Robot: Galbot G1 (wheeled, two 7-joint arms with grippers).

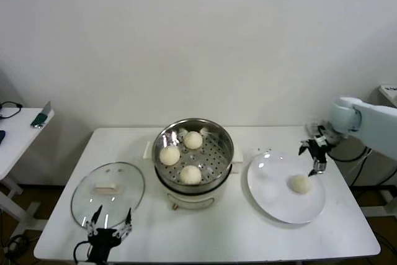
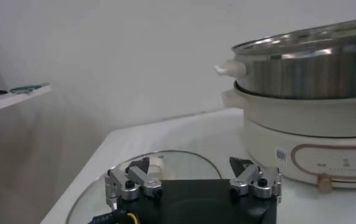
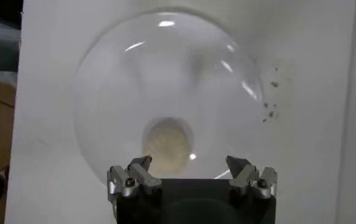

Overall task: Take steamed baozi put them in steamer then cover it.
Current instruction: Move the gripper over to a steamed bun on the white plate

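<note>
three baozi (image 1: 180, 154) in steamer (image 1: 193, 153), one baozi (image 1: 301, 184) right, cover (image 1: 108, 193) left

Head camera: high, looking forward and down over my whole white table (image 1: 248, 240) to the back wall. Left wrist camera: low, close to the tabletop, facing level across the cover (image 2: 165, 167) toward the steamer (image 2: 305, 79) side-on. Right wrist camera: above, looking straight down, close over the plate (image 3: 165, 79). Head view shares all three.

Even soft overhead light, glare on plate (image 3: 165, 79), right wrist view blurry.
</note>
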